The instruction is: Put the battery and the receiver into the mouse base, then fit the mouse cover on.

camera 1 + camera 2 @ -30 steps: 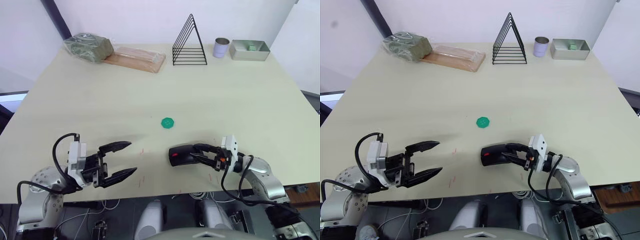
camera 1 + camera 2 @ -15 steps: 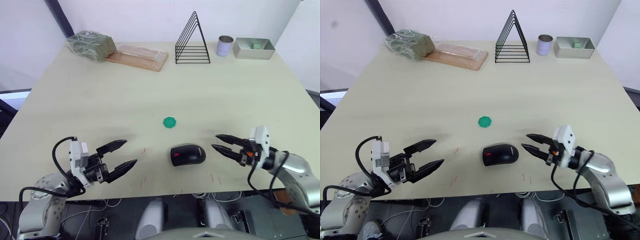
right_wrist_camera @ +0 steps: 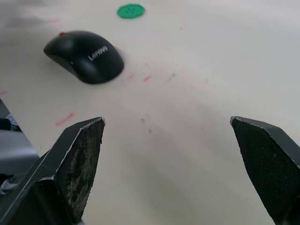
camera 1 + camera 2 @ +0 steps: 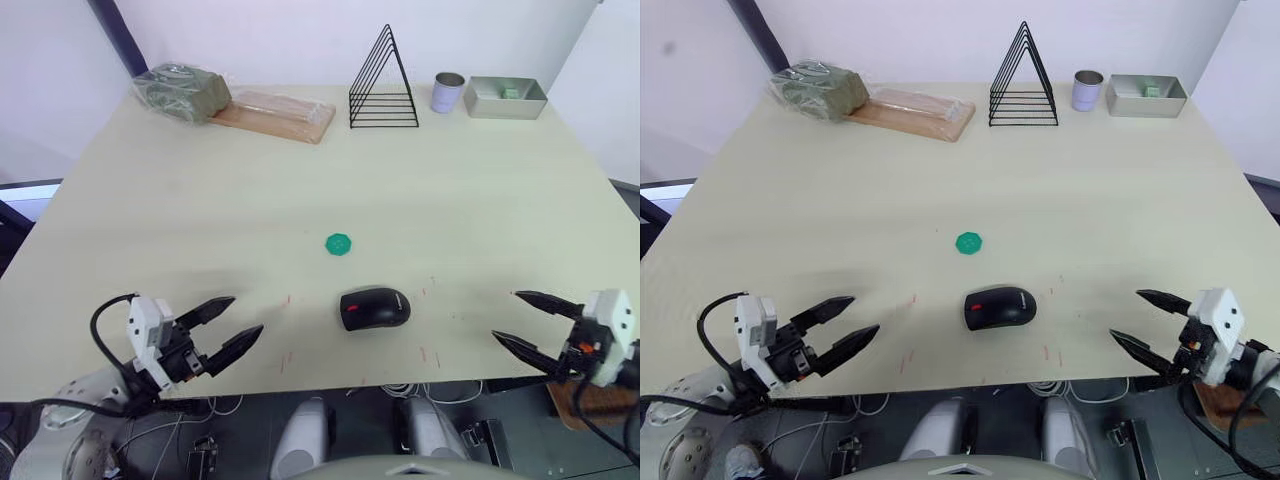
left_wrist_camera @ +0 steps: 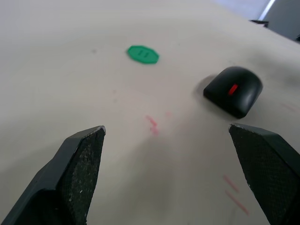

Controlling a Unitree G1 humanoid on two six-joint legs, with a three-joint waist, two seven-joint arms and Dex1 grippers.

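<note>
Left hand point(image 4: 228, 333) at the near tabletop point(image 4: 200, 200) edge, fingers spread wide, gripping nothing. Right hand point(image 4: 530, 321) likewise splayed wide and bare. Between them, apart from both, the mouse cover point(image 4: 376, 306) seated on the mouse base, closed up, red wheel facing the left hand. Just beyond the mouse, a green disc point(image 4: 338, 243). Far across from both hands, a grey tray point(image 4: 504, 100) holding a small green piece, beside a metal cup point(image 4: 446, 92) and a wire rack point(image 4: 384, 82).
</note>
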